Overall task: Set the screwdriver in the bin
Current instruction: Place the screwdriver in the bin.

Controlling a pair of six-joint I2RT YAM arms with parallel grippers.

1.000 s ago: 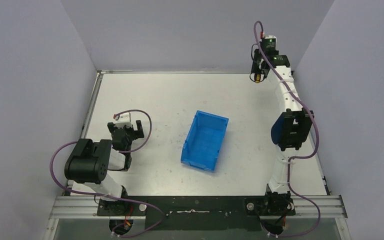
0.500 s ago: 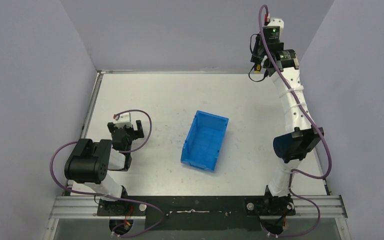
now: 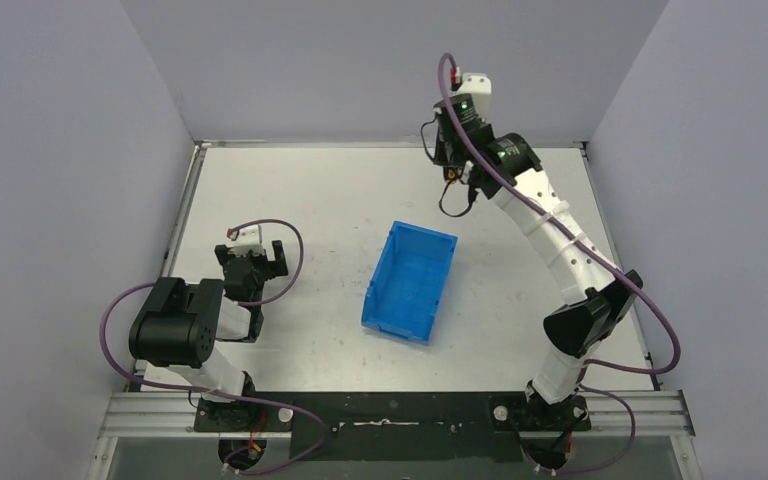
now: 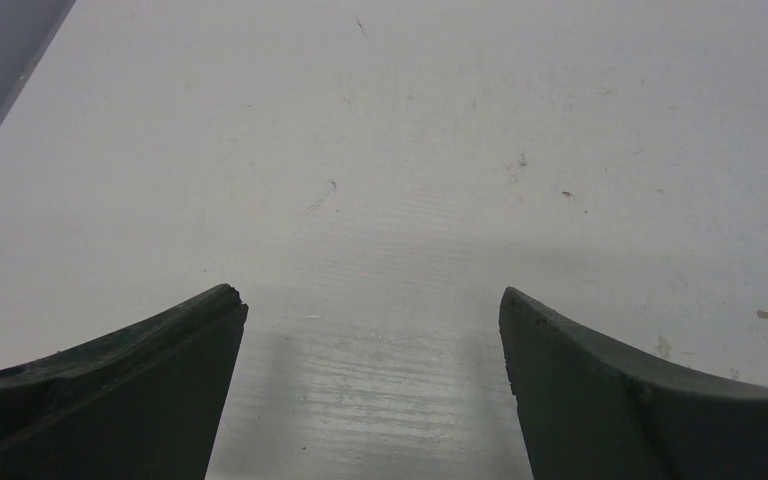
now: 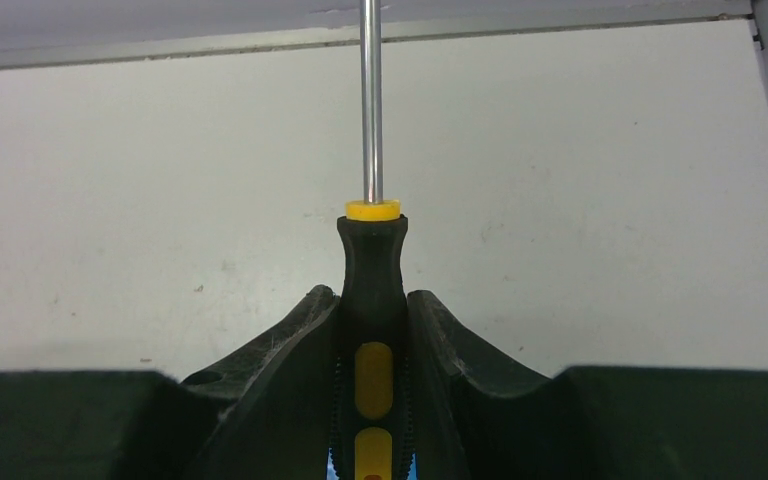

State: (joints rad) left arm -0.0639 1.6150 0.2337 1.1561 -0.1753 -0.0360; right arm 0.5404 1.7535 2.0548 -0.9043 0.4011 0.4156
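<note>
A: where's the screwdriver [image 5: 372, 262]?

B: in the right gripper [image 5: 372, 297]; handle pinched between both fingers [image 5: 290, 345], one on each side; black grip with yellow insets sits in the gap

A: how far in?

B: lower handle is buried between the pads; neck and yellow collar stick out just past the tips; bare shaft runs straight on from there, in line with the fingers, and leaves the top of the wrist view; tip not visible

A: position vs the bin [image 3: 410, 285]?

B: beyond the bin's far end, slightly right of it, clear of its rim; not in the bin; top view shows the wrist raised there; wrist view shows the table [image 3: 310, 190] behind the shaft

A: bin itself?

B: blue, open top up, standing on the table, touching neither arm

A: left gripper [image 4: 369, 296]?

B: well left of the bin; fingers spread wide, nothing between them; only bare table in the gap

A: is it touching the table?

B: can't tell; shadow under the fingers says close
</note>
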